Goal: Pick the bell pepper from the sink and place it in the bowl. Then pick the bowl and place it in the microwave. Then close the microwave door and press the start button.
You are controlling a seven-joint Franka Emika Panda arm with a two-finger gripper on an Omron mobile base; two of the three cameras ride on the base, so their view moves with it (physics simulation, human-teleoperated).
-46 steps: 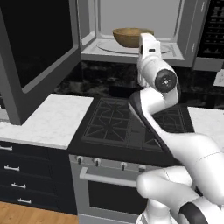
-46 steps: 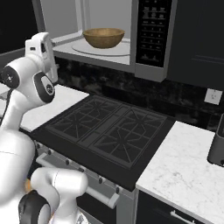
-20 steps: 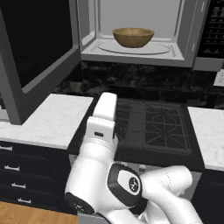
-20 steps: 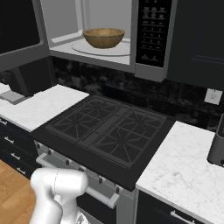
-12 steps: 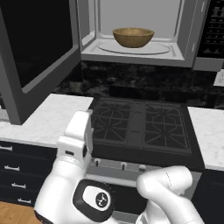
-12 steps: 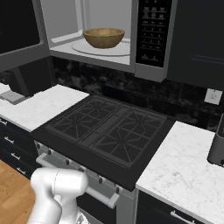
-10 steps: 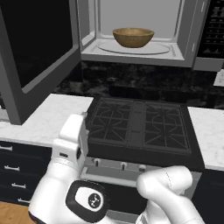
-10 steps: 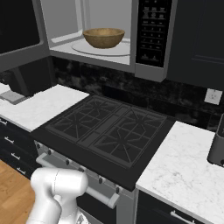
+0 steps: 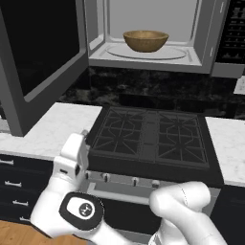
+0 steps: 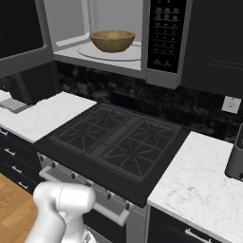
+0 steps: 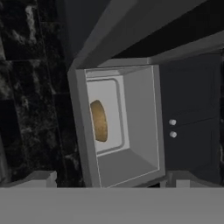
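The microwave (image 9: 148, 28) stands open above the stove. The tan bowl (image 9: 146, 40) (image 10: 112, 41) sits on its turntable and shows edge-on as the bowl (image 11: 99, 120) in the hand view. The microwave door (image 9: 40, 57) hangs swung out to the left. The dark control panel (image 10: 163, 33) is at the microwave's right. My gripper (image 9: 82, 138) (image 11: 112, 178) is low in front of the left counter, pointing up at the cavity. It is open, with nothing between the fingertips (image 11: 41, 177). The bell pepper and the sink are out of view.
A black gas cooktop (image 9: 150, 136) (image 10: 114, 142) lies below the microwave, with white marble counters (image 9: 48, 127) (image 10: 204, 180) on both sides. A dark appliance (image 10: 236, 159) stands at the far right. Dark drawers (image 9: 14, 167) are beside my arm.
My arm has swung away from the microwave, down and to the left, and the hand now sits low by the left counter. The bowl and door have not moved.
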